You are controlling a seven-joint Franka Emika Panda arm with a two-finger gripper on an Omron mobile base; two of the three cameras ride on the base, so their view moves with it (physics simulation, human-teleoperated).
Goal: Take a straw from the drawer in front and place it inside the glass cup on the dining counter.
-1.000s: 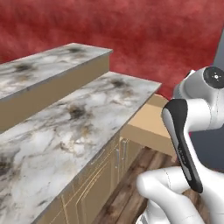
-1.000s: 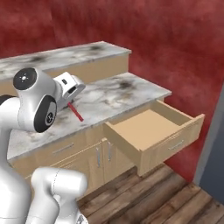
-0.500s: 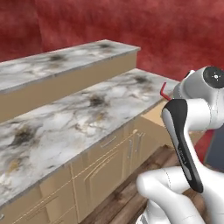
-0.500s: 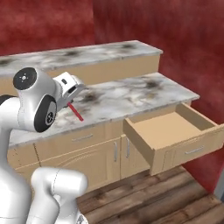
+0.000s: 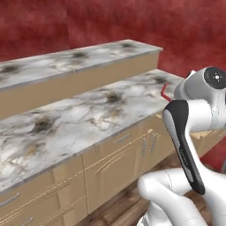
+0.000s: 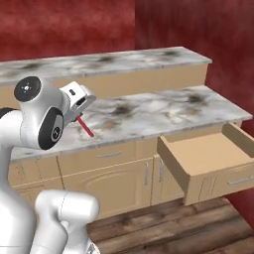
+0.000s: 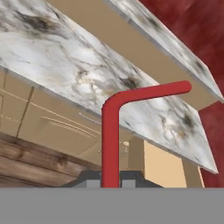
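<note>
The gripper (image 7: 110,180) had its fingers clamped on the bent straw (image 7: 110,131); it could slip or twist, probably, before reaching the dining counter (image 6: 119,62).

You're looking at a bright red straw (image 7: 110,144), plain with no pattern, against white-grey marble. The dining counter (image 6: 114,60) has a pale top veined with black and gold smudges, and plain tan wood below. The lower counter (image 6: 163,111) carries the same marbling over tan cabinet fronts. The drawer (image 6: 206,158) is plain light tan. Your wall (image 5: 66,22) is mottled deep red, and the floor (image 6: 163,230) is dark brown planks.
</note>
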